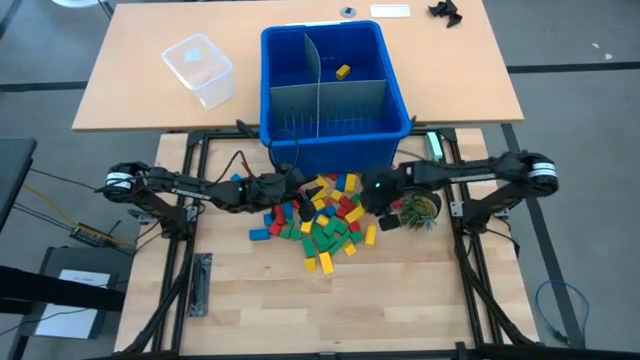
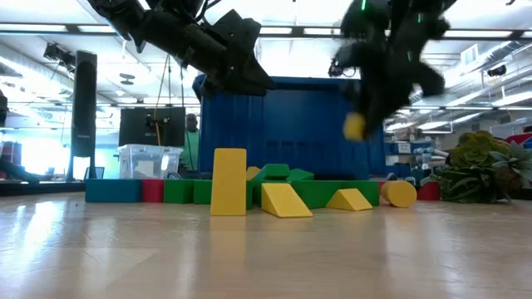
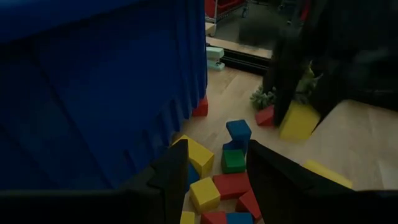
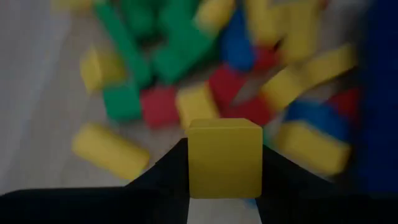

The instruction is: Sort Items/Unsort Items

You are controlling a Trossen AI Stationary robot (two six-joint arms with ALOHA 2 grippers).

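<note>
The items, a heap of red, yellow, green and blue blocks (image 1: pixel 325 222), lie on the wooden table in front of the blue bin (image 1: pixel 335 140). One yellow block (image 1: pixel 343 71) lies in a far compartment of the bin. My right gripper (image 4: pixel 224 186) hangs above the heap's right side, shut on a yellow cube (image 4: pixel 224 158), which also shows in the low view (image 2: pixel 355 126). My left gripper (image 3: pixel 214 180) hovers open over the heap's left side, close to the bin's front wall, with nothing between its fingers. My right gripper pinches the yellow cube's two opposite side faces (image 4: pixel 194 168) between its two fingers. The fingers slant down from the table's right side. The cube is lifted clear of the heap and the table, one flat face toward the wrist camera.
Grey divider sheets (image 1: pixel 320 100) split the bin into compartments. A small green plant (image 1: pixel 420 208) stands just right of the heap, under the right arm. A clear plastic tub (image 1: pixel 200 68) sits far left on the back table. Bare wood lies toward the near edge.
</note>
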